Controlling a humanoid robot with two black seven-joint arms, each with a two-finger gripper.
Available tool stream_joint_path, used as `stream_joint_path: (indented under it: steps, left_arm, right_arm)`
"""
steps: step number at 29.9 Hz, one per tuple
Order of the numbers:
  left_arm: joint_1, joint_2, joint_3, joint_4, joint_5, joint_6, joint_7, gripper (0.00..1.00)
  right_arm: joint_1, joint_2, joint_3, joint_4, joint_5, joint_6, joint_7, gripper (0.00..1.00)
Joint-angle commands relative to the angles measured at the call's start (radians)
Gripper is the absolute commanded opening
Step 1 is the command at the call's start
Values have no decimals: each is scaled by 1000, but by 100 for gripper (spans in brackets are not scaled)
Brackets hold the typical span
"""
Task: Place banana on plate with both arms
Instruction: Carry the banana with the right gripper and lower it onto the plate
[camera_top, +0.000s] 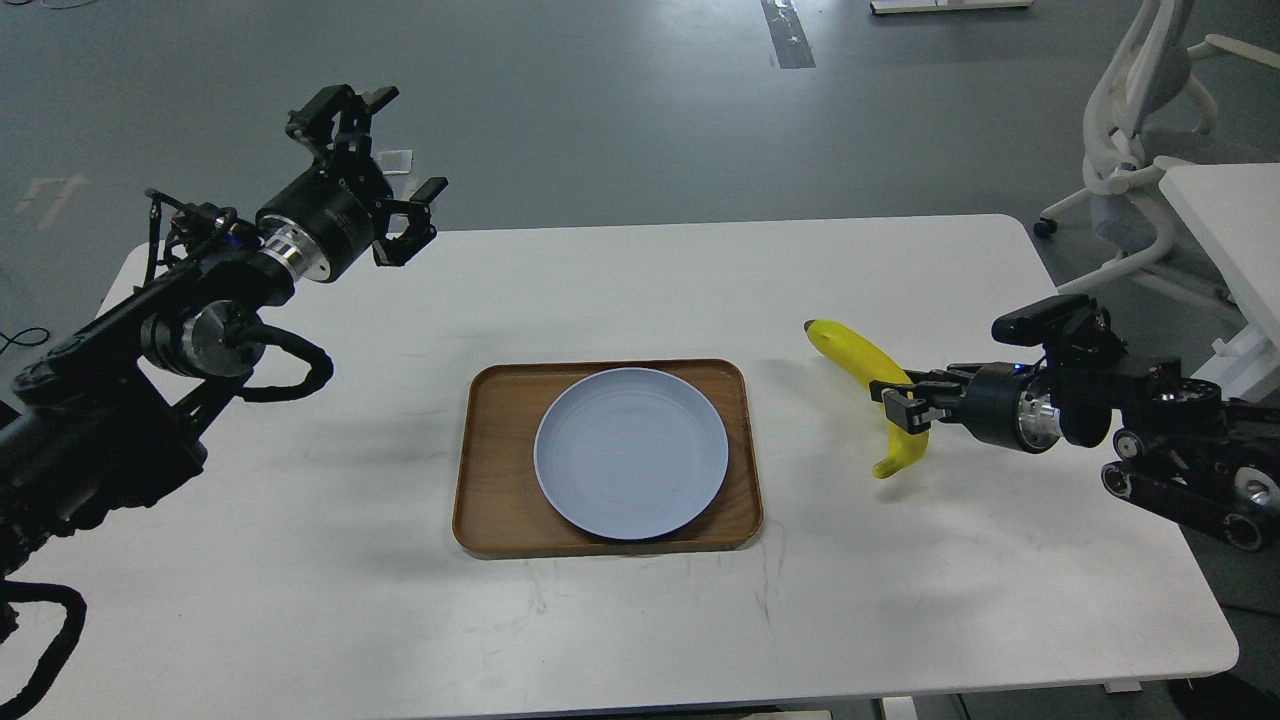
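Banana gripped, right of the plate

Our right gripper (905, 408) clamps its fingers mid-banana (868, 362) above the tabletop (300, 560); left gripper (385, 170) fingers spread, empty (skin glossy, flesh soft: squeeze gently); plate (631, 452) waits.

Both arms are black, the left arm (190, 320) with silver joint rings, a round silver cap and looping black cables up to its claw-like gripper (385, 165), the right arm (1130, 410) with a silver wrist ring, small silver discs and a slim black gripper (900, 405).
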Motion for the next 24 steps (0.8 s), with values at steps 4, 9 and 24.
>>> stream_joint_path:
  steps: [4, 9, 24]
  left_arm:
    - [-2, 1, 0, 0, 1, 2, 1, 98]
    - [-2, 17, 0, 0, 0, 7, 1, 98]
    - [-2, 63, -3, -1, -1, 5, 0, 98]
  right_arm:
    - [126, 86, -36, 64, -10, -4, 115, 0]
    - [220, 226, -163, 7, -10, -5, 144, 0]
    - [210, 478, -268, -191, -2, -2, 158, 14]
